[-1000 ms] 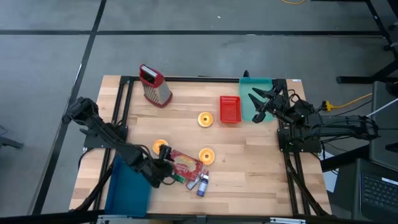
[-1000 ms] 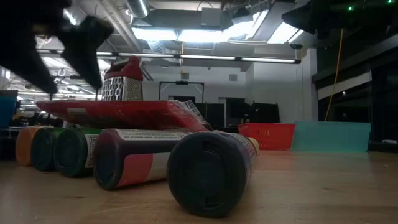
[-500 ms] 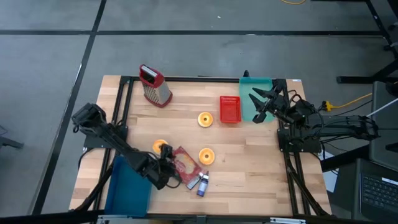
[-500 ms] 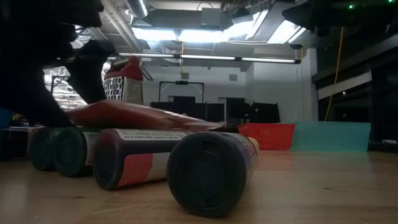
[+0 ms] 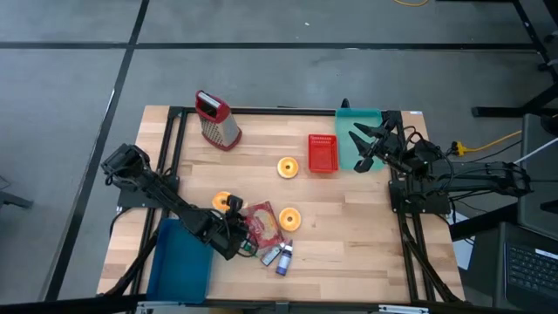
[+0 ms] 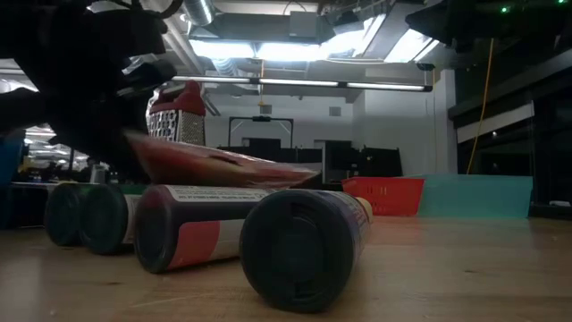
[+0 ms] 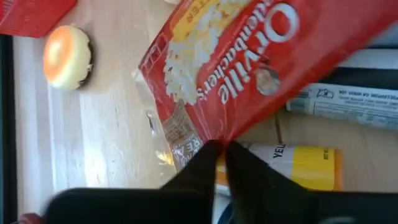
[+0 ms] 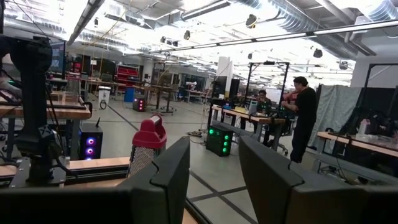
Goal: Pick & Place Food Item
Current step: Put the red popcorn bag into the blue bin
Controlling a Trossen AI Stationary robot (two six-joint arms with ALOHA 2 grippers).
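A red popcorn bag [image 5: 264, 221] lies across several bottles [image 5: 277, 256] near the table's front, its left end raised in the low view [image 6: 214, 165]. My left gripper [image 5: 235, 230] is shut on that end, and the wrist view shows the bag [image 7: 249, 68] right at the fingertips [image 7: 221, 155]. One orange doughnut [image 5: 289, 219] sits just right of the bag and another [image 5: 225, 202] behind my left gripper. My right gripper [image 5: 366, 145] hangs open and holds nothing, high over the teal bin [image 5: 356, 115]. My left gripper pinches the bag's left edge [image 7: 202, 142] between its two fingers, by the clear sealed strip. The fingers [image 7: 245, 165] slant down from the table's left. That end is tilted up, while the bag's right part [image 6: 286, 177] rests on the bottles.
A red-topped grater [image 5: 216, 120] stands at the back left. A red basket [image 5: 322, 153] sits next to the teal bin, with a third doughnut [image 5: 288, 167] to its left. A blue bin [image 5: 179, 263] sits at the front left corner. People stand in the room beyond [image 8: 305, 118].
My left gripper has come down onto the bag's left end and shut on it. The bag, which lay flat and level on the bottles, has bunched up narrower. Its left end is now tipped up, and its right part has stayed on the bottles.
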